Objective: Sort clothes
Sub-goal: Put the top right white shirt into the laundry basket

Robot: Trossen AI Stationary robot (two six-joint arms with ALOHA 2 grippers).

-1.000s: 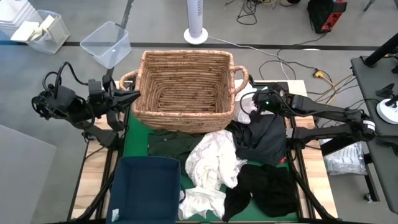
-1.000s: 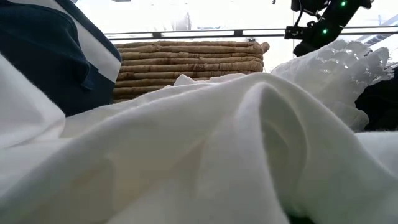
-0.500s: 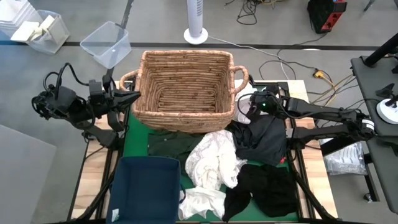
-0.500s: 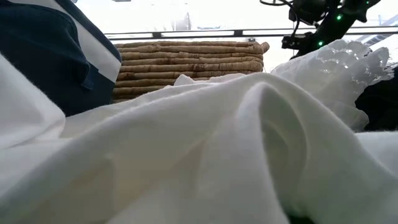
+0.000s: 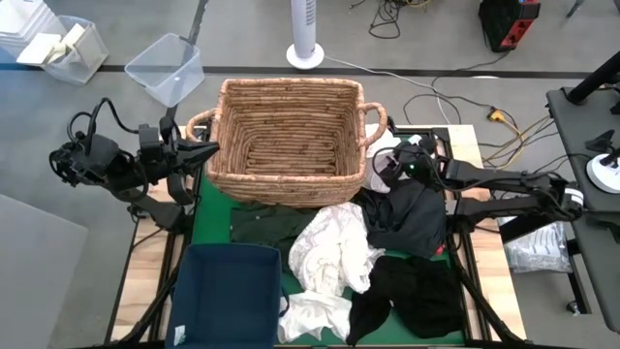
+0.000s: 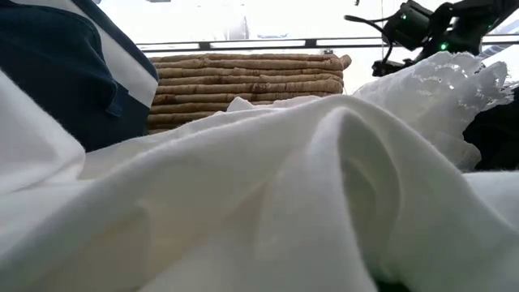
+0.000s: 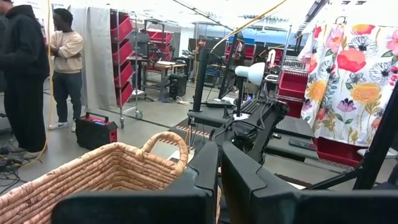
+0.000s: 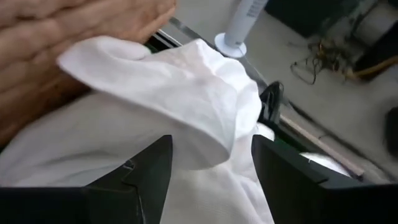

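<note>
While my right claw [image 5: 386,167] hangs with fingers spread over a crumpled white garment [image 8: 186,93] near the bench's far right corner, beside the wicker basket [image 5: 289,126], nothing is gripped. Soft white [image 5: 334,247] and black clothes [image 5: 412,218] lie heaped across the bench's middle and right. My left claw [image 5: 208,150] waits clenched off the far left corner. No writing is legible.

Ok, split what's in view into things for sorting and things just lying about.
For the job:
- white clothes
- black clothes
- dark green garment
- wicker basket
- navy bin

Lying about:
- clear plastic tub
- white fan stand
- floor cables
</note>
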